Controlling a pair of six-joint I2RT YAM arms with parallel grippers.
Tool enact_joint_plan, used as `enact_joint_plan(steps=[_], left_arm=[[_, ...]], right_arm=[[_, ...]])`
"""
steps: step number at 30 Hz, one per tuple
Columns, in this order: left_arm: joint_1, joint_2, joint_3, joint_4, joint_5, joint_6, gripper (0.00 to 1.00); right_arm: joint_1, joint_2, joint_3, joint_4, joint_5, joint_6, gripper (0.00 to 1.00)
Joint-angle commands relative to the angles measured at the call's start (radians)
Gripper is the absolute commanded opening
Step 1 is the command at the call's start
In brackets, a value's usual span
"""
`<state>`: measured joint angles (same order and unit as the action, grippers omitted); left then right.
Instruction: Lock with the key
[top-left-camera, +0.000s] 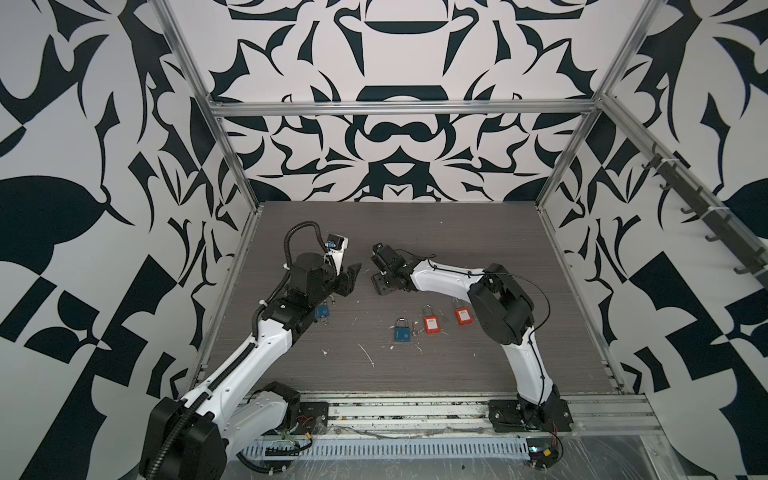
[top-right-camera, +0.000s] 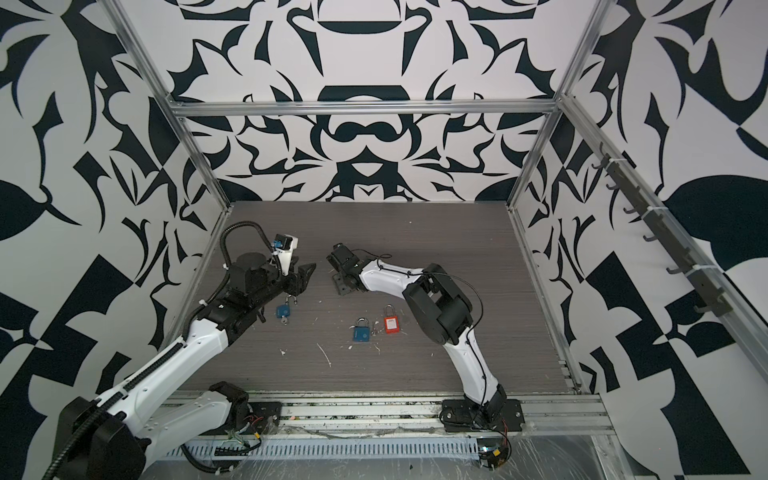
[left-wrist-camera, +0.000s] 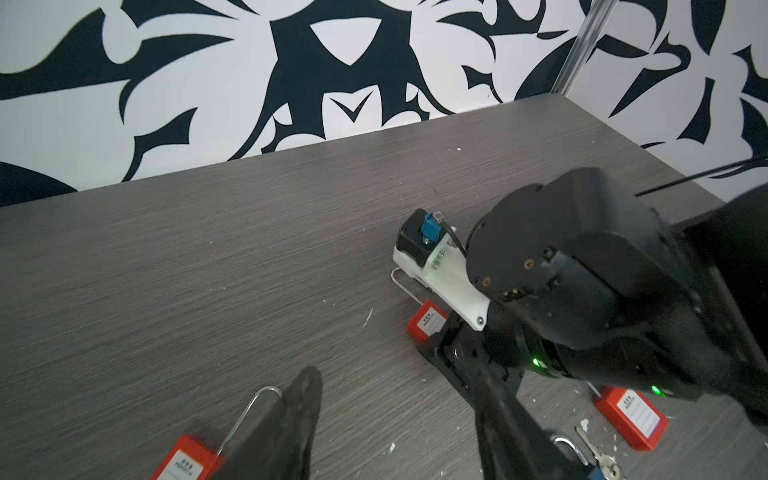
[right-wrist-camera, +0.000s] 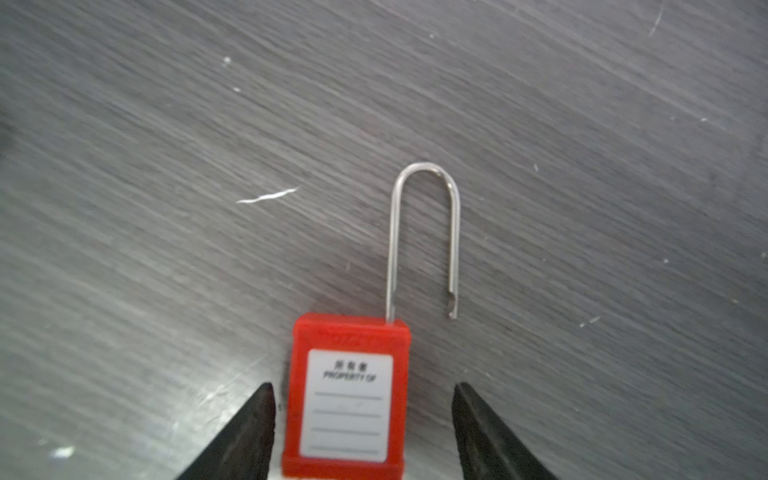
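A red padlock (right-wrist-camera: 345, 407) with a white label lies flat on the table, and its long steel shackle (right-wrist-camera: 424, 232) stands open. My right gripper (right-wrist-camera: 361, 388) is open, with a finger on each side of the lock body and a gap at both sides. The gripper (top-left-camera: 377, 276) hides this lock in both top views. My left gripper (left-wrist-camera: 395, 382) faces it close by, open and holding nothing. Beside its finger lies a second red padlock (left-wrist-camera: 187, 461). A key (left-wrist-camera: 602, 461) lies next to a blue padlock (left-wrist-camera: 596, 471).
Near the table's middle lie a blue padlock (top-left-camera: 402, 332) and two red ones (top-left-camera: 431, 322) (top-left-camera: 461, 313). Another blue padlock (top-right-camera: 284, 311) sits by the left forearm. White scuffs and crumbs dot the grey table (top-left-camera: 478, 249). Patterned walls and metal posts close in three sides.
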<state>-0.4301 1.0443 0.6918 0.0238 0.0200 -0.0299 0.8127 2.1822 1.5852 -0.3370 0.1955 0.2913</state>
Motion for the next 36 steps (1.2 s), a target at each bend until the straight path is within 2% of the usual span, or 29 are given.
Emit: enact_joint_plan(steps=[1,3,6,12,18,20,23,28,32,36], left_arm=[[0.004,0.017,0.029,-0.022,0.018,0.02,0.61],[0.004,0.026,0.036,-0.024,0.023,0.029,0.61],[0.004,0.027,0.046,-0.028,0.02,0.038,0.61],[0.004,0.031,0.05,-0.036,0.037,0.069,0.61],[0.004,0.032,0.055,-0.048,0.048,0.08,0.61],[0.004,0.035,0.057,-0.051,0.05,0.085,0.61],[0.005,0.043,0.063,-0.048,0.063,0.097,0.61],[0.004,0.051,0.082,-0.053,0.135,0.144,0.61],[0.004,0.07,0.127,-0.104,0.324,0.265,0.6],[0.004,0.092,0.182,-0.169,0.506,0.384,0.6]], right_arm=[[-0.008,-0.002,0.054,-0.011,0.009,0.028,0.68],[-0.01,0.008,0.058,-0.019,0.007,0.036,0.64],[-0.01,0.016,0.055,-0.01,-0.058,0.035,0.62],[-0.01,0.031,0.059,-0.01,-0.068,0.029,0.52],[-0.009,0.002,0.047,-0.017,-0.068,-0.026,0.35],[-0.009,-0.026,0.039,-0.019,-0.065,-0.061,0.33],[-0.009,-0.106,-0.007,0.0,-0.078,-0.147,0.31],[-0.011,-0.318,-0.181,0.068,-0.121,-0.363,0.25],[-0.027,-0.517,-0.337,0.046,-0.275,-0.557,0.21],[-0.044,-0.728,-0.511,0.078,-0.337,-0.698,0.2]])
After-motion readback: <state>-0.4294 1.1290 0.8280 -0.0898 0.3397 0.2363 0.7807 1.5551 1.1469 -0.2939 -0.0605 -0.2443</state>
